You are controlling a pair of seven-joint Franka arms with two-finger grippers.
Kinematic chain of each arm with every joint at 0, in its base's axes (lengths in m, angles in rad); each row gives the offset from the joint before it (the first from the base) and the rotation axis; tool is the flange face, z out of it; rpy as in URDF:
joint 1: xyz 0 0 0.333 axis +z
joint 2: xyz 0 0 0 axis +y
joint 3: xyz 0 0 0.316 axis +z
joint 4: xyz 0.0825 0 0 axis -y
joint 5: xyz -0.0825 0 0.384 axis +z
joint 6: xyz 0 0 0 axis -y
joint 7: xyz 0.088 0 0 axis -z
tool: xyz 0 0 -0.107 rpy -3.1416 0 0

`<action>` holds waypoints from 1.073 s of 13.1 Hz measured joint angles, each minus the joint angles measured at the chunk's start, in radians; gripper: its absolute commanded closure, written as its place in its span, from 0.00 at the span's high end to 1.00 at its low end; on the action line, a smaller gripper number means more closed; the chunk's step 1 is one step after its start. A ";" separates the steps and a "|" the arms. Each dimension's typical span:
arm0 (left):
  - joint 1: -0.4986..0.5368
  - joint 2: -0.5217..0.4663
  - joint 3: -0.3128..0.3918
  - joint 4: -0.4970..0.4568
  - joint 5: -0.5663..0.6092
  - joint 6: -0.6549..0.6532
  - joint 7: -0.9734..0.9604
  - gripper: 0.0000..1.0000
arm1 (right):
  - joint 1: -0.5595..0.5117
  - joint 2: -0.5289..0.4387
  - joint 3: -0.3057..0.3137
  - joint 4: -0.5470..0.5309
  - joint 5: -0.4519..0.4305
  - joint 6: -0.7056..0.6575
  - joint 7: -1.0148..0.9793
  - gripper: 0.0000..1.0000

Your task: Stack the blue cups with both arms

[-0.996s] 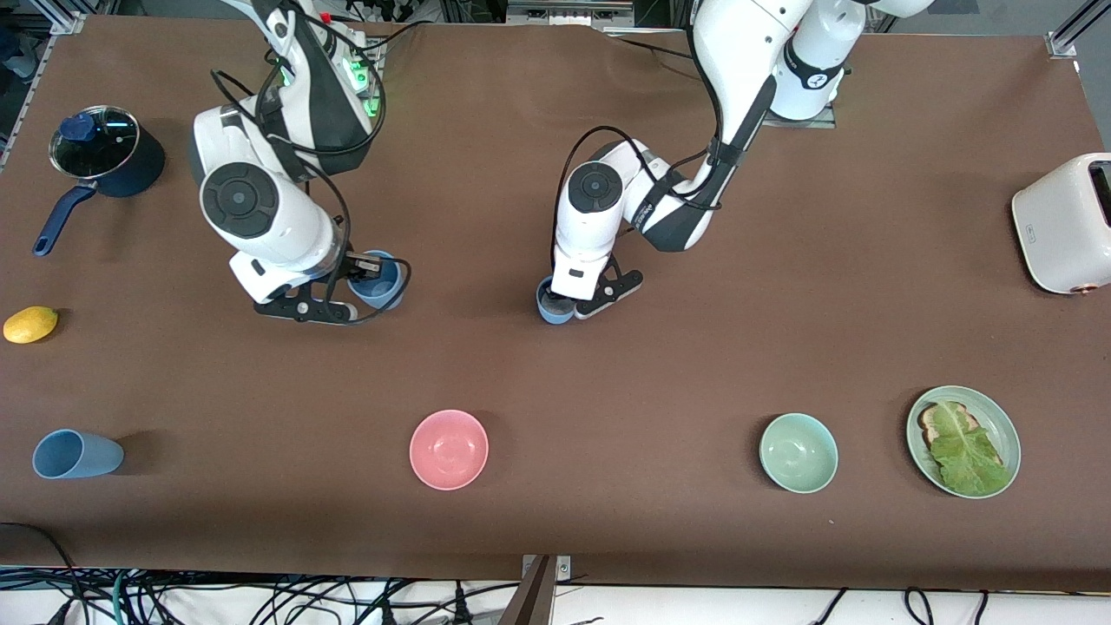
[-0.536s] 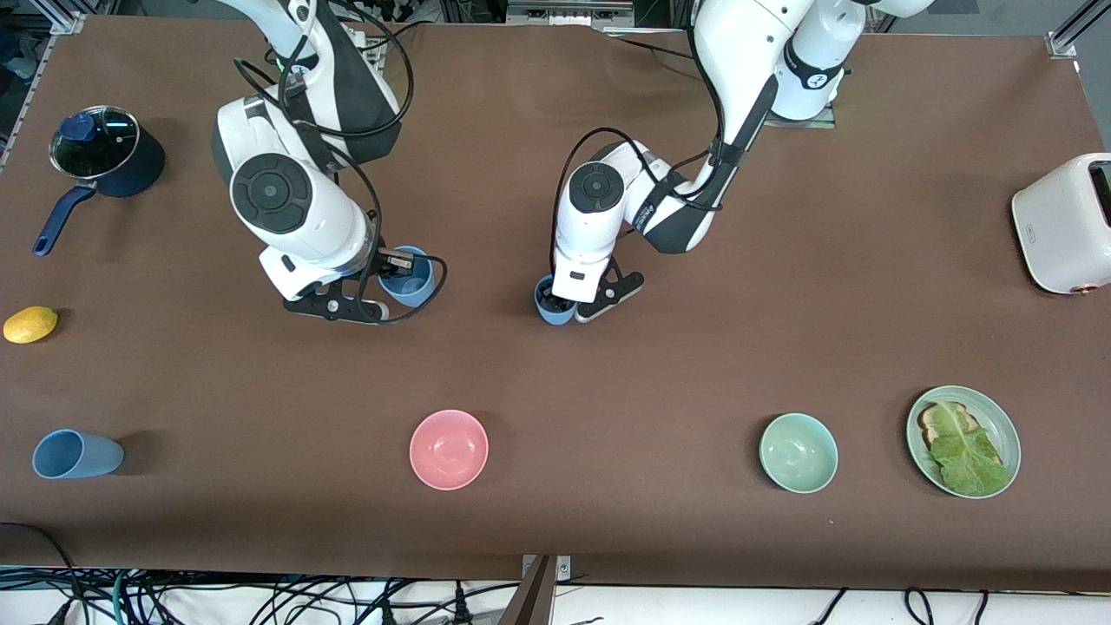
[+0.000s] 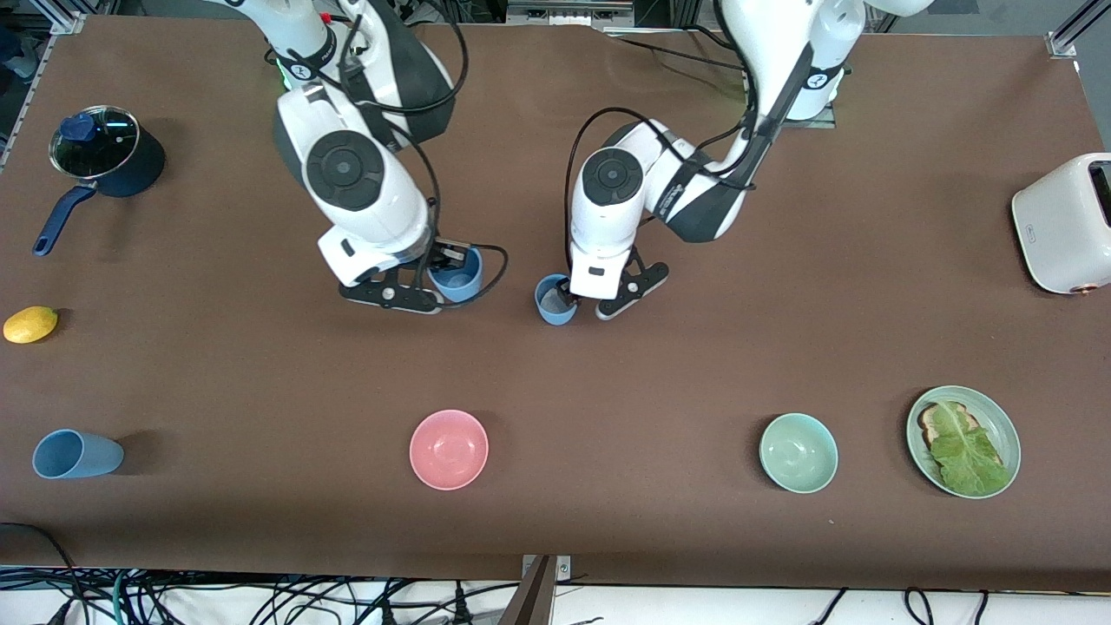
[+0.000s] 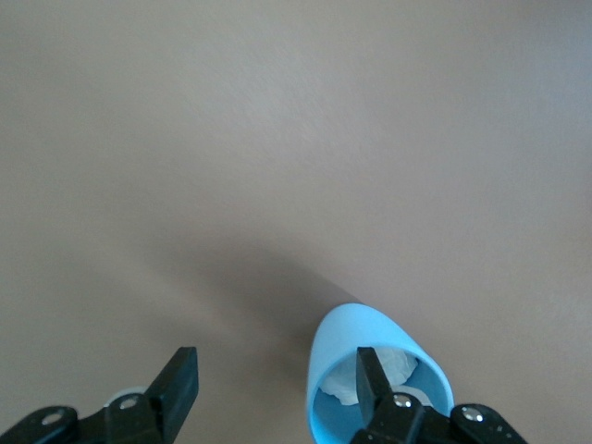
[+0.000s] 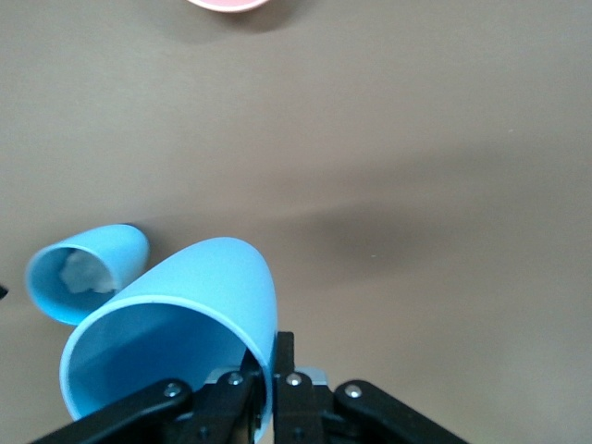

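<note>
Brown cloth covers the table [image 3: 608,373]. Right gripper [image 3: 434,282] pinches one blue cup's [image 3: 457,273] rim mid-table; left gripper [image 3: 583,299], fingers spread, hovers above a standing cup. Third cup [image 3: 74,454] lies near the front corner.

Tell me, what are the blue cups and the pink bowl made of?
The blue cups look like matte plastic: thin walls, soft even colour, no sharp glints. The pink bowl seems plastic too, or maybe glazed ceramic; its smooth inside shows a faint sheen, so I can't be sure.
</note>
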 measured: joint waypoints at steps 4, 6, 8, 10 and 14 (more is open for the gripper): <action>0.082 -0.083 0.000 0.043 0.000 -0.190 0.063 0.90 | 0.075 0.103 0.000 0.108 0.000 0.006 0.117 0.00; 0.158 -0.122 0.001 0.055 0.000 -0.258 0.187 0.91 | 0.106 0.129 0.000 0.126 0.000 0.016 0.161 0.00; 0.245 -0.160 0.002 0.057 -0.002 -0.307 0.348 0.93 | 0.136 0.145 0.000 0.136 0.000 0.028 0.205 0.00; 0.324 -0.189 0.002 0.057 -0.003 -0.339 0.503 0.95 | 0.160 0.159 0.000 0.142 0.000 0.052 0.245 0.00; 0.476 -0.230 0.004 0.086 -0.004 -0.427 0.825 0.98 | 0.171 0.185 -0.001 0.145 0.000 0.105 0.256 0.00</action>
